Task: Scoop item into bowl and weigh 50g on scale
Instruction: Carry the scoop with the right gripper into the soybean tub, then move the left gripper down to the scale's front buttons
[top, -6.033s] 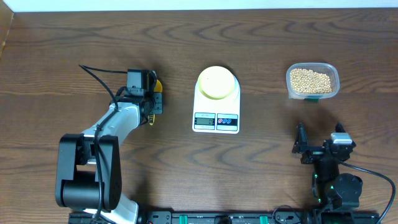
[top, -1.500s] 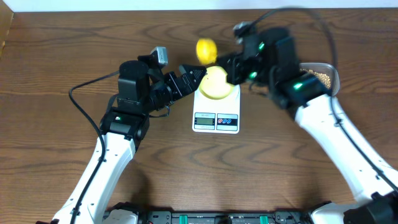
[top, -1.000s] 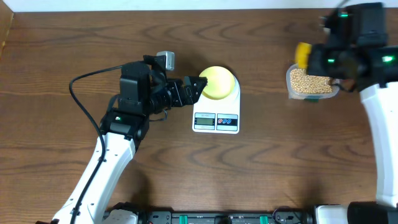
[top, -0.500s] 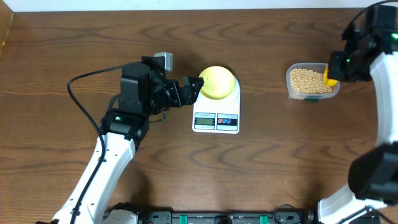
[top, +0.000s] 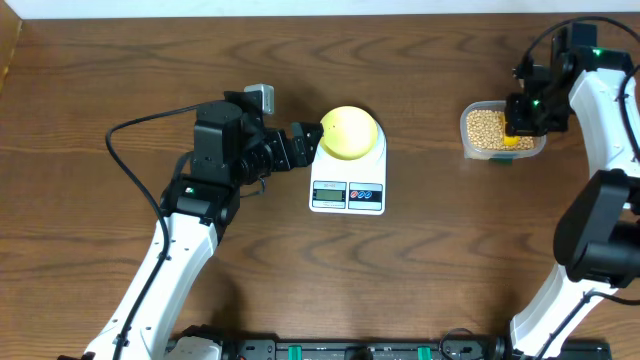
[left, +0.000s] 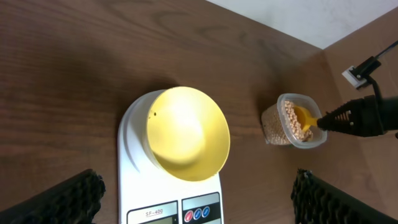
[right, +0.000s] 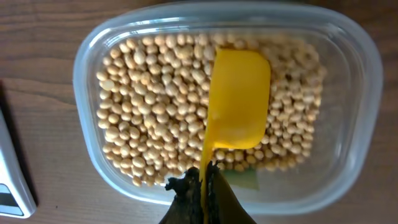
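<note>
The pale yellow-green bowl (top: 348, 132) (left: 186, 134) stands empty on the white scale (top: 347, 196) (left: 134, 180). My left gripper (top: 312, 142) (left: 198, 182) hangs open at the bowl's left side, its fingers wide apart and holding nothing. The tan beans (top: 484, 126) (right: 155, 106) fill a clear plastic tub (top: 470, 150) (right: 360, 93) at the far right. My right gripper (top: 521, 122) (right: 204, 182) is shut on the thin handle of a yellow scoop (right: 239, 106) (left: 305, 118). The scoop's cup lies on the bean heap inside the tub.
A black cable (top: 140, 135) loops over the table left of the left arm. The right arm (top: 600, 110) reaches along the table's right edge. The scale's display and coloured buttons (top: 365, 192) face the front edge.
The right gripper has carried the yellow scoop from beside the bowl to the tub, then from the tub's right rim onto the beans. The left arm has risen and moved towards the bowl.
</note>
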